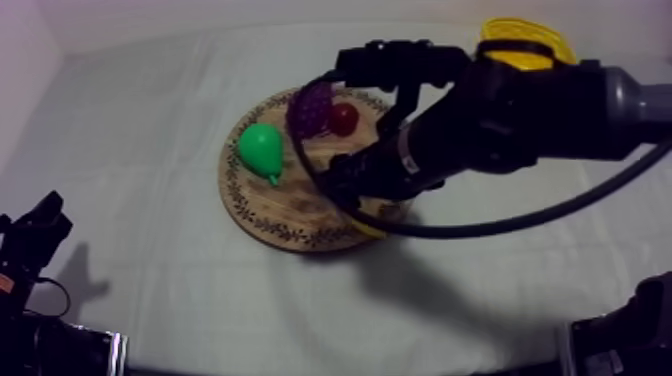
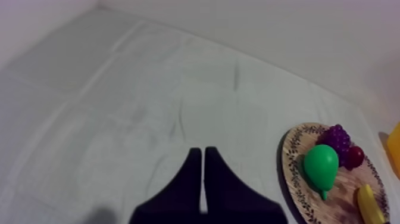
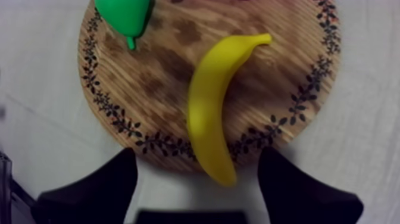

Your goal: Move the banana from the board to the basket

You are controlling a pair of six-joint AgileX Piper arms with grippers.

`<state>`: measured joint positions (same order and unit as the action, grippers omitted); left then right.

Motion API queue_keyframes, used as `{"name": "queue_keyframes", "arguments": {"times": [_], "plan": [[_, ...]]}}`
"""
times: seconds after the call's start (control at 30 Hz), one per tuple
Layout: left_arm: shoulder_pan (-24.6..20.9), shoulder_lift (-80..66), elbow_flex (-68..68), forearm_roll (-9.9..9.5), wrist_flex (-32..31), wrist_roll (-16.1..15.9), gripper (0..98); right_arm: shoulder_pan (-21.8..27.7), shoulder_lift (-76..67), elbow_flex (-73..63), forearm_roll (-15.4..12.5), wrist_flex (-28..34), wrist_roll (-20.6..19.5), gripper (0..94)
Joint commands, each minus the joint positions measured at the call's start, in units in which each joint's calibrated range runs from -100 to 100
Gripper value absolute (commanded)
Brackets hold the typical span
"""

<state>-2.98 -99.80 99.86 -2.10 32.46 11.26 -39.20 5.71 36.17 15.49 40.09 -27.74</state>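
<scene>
Banana (image 1: 370,230) mostly under right arm (image 1: 500,120); basket (image 1: 525,42) half hidden.

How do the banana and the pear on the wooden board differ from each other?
The banana is yellow, long and curved; the pear is green and plump with a short stem. One end of the banana juts past the wooden board's rim, while the pear lies wholly inside it. Both lie on the board, and neither is held.

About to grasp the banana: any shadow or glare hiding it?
Right wrist view: the curved yellow banana is evenly lit on the round wooden board, no glare. Top view: the black right arm covers most of it and shadows the grey-white cloth. Left wrist view: dim, no glare.
</scene>
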Motion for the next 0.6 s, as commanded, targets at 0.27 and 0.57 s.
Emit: {"name": "queue_keyframes", "arguments": {"times": [0.27, 0.57], "plan": [[-0.03, -0.03, 0.03, -0.03, 0.03, 0.00, 0.1, -0.41, 10.78, -4.21, 2.74, -1.17, -3.41, 56.8], [-0.03, -0.03, 0.03, -0.03, 0.03, 0.00, 0.1, 1.12, 19.39, -14.23, -0.64, 0.74, 0.94, 56.5]]}}
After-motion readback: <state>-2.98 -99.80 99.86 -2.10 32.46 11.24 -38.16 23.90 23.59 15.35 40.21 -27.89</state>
